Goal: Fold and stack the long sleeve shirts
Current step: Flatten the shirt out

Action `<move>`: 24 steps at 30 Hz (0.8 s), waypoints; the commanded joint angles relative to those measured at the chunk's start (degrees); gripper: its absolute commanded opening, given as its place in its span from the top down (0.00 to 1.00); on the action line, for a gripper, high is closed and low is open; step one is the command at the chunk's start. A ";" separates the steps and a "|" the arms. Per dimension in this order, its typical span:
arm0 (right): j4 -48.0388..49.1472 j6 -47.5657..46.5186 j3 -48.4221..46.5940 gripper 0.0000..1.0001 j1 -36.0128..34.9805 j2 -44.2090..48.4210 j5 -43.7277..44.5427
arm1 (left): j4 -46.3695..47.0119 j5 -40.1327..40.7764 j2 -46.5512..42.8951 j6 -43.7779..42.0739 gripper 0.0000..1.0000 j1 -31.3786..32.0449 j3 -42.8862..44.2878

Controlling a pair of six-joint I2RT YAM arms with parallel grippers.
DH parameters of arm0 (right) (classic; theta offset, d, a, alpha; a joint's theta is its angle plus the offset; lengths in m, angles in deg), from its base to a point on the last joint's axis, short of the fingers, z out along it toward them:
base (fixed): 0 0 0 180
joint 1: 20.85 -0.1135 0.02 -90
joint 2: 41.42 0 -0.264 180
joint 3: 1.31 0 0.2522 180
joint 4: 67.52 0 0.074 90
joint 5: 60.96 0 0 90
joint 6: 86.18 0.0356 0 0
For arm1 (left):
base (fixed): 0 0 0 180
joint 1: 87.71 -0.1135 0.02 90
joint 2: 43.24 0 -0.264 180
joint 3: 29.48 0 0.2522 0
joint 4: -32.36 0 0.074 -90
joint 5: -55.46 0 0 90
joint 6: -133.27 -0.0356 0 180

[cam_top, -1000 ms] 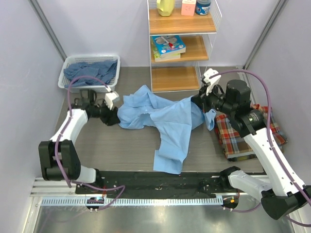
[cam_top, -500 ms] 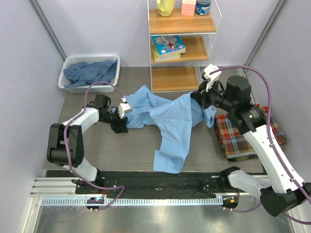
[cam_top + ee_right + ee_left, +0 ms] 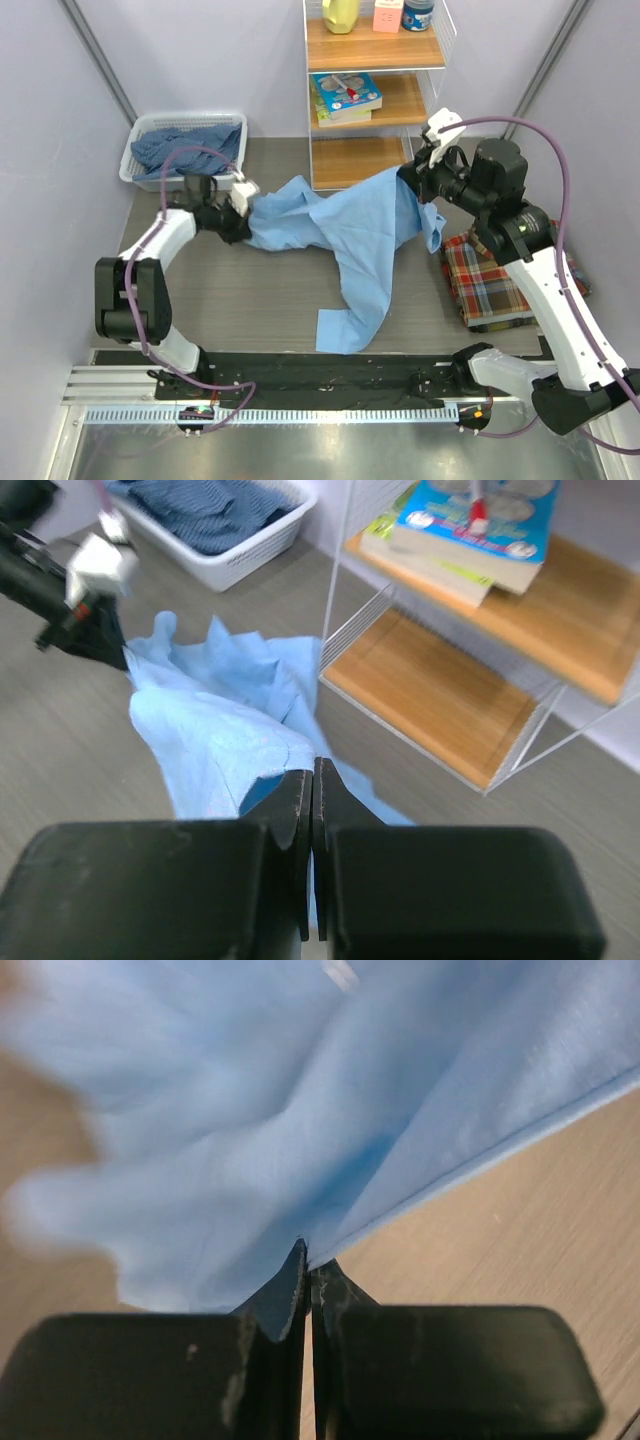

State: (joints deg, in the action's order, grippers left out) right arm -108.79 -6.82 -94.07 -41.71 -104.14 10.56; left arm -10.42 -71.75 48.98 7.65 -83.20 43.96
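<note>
Shirt [image 3: 350, 225] strung between both arms
Light blue, it runs left to right across the far half of the table [image 3: 250, 295], left gripper [image 3: 243, 213] and right gripper [image 3: 406, 186] each clamped tight on one end, a sleeve [image 3: 345, 335] trailing toward the near edge

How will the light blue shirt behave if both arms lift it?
Probably floppy: the light blue shirt sags between the left gripper and right gripper, a sleeve lying on the table. Likely light: thin pinches hold it up.

pale lilac walls [image 3: 200, 60], wood-grain floor [image 3: 260, 300], wooden shelf unit [image 3: 375, 100]
</note>
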 commanded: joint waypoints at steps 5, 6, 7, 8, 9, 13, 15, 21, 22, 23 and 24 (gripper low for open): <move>11.59 -2.73 -12.22 0.99 0.21 -4.51 6.44 | -3.58 2.93 -13.11 14.00 1.00 -8.82 24.24; 12.64 -2.64 -14.66 0.99 0.21 -4.95 7.14 | -3.68 5.81 -14.78 14.78 1.00 -8.73 26.69; 12.83 -2.55 -15.82 0.99 0.21 -5.22 7.58 | -3.68 7.49 -15.84 15.31 1.00 -8.82 27.76; 12.92 -2.20 -17.05 0.99 0.21 -5.57 7.93 | -3.77 8.81 -16.72 15.66 1.00 -8.82 28.64; 12.57 -2.02 -18.98 0.99 0.21 -5.49 8.02 | -4.64 9.95 -19.08 15.66 1.00 -8.82 29.52; 10.20 -0.97 -20.14 0.99 0.21 -0.93 4.26 | -5.00 15.75 -27.94 16.02 1.00 -8.82 29.36; 7.75 -0.88 -19.53 0.99 0.21 2.06 3.28 | -4.56 17.69 -32.87 16.10 1.00 -8.73 27.96; 1.06 1.31 -20.48 0.99 0.21 14.63 -0.85 | -0.79 23.76 -52.91 18.04 1.00 -8.82 22.33; 0.53 3.06 -21.19 0.99 0.30 16.47 -1.20 | -0.17 24.63 -54.77 18.12 1.00 -8.82 21.97; 0.00 3.77 -22.15 0.99 0.47 16.92 -1.21 | 0.79 26.21 -57.92 17.69 1.00 -8.82 21.80; -0.79 4.56 -24.16 0.99 0.91 17.19 -0.95 | 0.98 27.01 -58.99 17.60 1.00 -8.73 22.06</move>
State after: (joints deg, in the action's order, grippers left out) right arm -109.11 -5.88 -112.12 -41.80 -91.03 9.31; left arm -13.26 -53.54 -3.08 24.61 -91.57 66.43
